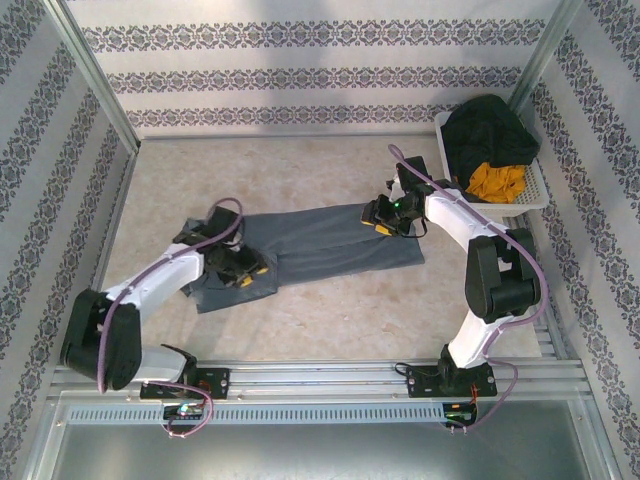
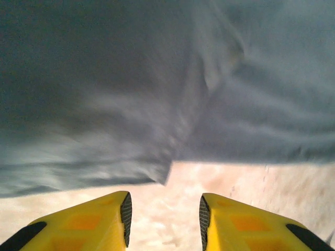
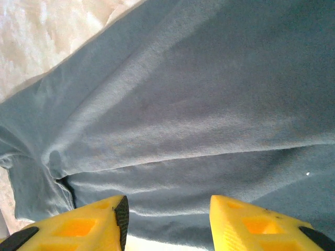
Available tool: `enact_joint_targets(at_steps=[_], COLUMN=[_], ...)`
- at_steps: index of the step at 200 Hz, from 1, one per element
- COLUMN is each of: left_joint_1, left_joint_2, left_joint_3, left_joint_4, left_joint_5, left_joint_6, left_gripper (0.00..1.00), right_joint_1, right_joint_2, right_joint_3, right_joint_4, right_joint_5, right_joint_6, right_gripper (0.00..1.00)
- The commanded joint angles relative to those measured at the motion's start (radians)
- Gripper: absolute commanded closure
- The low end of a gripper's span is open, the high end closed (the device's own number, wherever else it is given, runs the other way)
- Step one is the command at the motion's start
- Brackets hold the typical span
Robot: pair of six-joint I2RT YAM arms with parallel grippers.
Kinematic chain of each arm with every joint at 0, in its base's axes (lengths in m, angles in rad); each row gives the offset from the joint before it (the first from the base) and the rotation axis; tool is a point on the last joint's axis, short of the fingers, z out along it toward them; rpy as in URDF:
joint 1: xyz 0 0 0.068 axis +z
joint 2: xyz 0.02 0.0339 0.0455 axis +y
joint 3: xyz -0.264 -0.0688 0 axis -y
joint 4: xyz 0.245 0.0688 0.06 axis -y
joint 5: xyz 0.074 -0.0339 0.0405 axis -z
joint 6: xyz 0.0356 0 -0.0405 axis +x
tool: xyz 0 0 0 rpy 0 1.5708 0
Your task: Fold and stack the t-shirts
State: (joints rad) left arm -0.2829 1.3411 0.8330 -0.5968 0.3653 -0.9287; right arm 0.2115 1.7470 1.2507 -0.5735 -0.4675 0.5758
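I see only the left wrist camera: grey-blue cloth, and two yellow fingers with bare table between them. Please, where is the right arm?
Observer: The right fingers stand apart at the t-shirt's far right corner.
Operator: How does the t-shirt lie?
Observer: As a long strip across the table, left to right.
Operator: Are other clothes there?
Observer: A white basket at the far right holds a dark garment and an orange garment.

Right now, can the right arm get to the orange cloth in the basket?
Probably yes. The orange cloth lies uncovered at the near side of the white basket, right beside the right arm, and the right gripper is open over the grey t-shirt, holding nothing.
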Motion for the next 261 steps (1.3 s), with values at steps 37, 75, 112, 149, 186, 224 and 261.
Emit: enact_joint_targets(at_steps=[37, 75, 112, 149, 186, 224, 261], left_joint_1=[0.393, 0.486, 0.495, 0.495, 0.496, 0.495, 0.492], left_joint_2=[-0.007, 0.039, 0.072, 0.097, 0.084, 0.076, 0.035], left_joint_3=[-0.022, -0.024, -0.055, -0.068, -0.101, -0.114, -0.114], left_joint_4=[-0.052, -0.072, -0.033, -0.037, -0.003, -0.004, -0.003], left_joint_5=[-0.084, -0.090, -0.101, -0.120, -0.099, -0.086, -0.046], left_joint_6=[0.133, 0.250, 0.295, 0.334, 0.349, 0.355, 0.346], left_gripper=[0.63, 0.60, 0.60, 0.59, 0.59, 0.60, 0.69], right_joint_1=[0.003, 0.006, 0.004, 0.004, 0.009, 0.012, 0.013], right_joint_2=[-0.067, -0.073, -0.076, -0.073, -0.067, -0.065, -0.068], right_joint_3=[-0.050, -0.043, -0.036, -0.037, -0.034, -0.036, -0.038], right_joint_4=[0.053, 0.048, 0.043, 0.044, 0.047, 0.047, 0.049], right_joint_5=[-0.066, -0.069, -0.069, -0.068, -0.069, -0.067, -0.070], right_joint_6=[-0.009, -0.010, -0.010, -0.002, 0.003, 0.007, 0.010], right_gripper=[0.54, 0.54, 0.54, 0.53, 0.54, 0.54, 0.54])
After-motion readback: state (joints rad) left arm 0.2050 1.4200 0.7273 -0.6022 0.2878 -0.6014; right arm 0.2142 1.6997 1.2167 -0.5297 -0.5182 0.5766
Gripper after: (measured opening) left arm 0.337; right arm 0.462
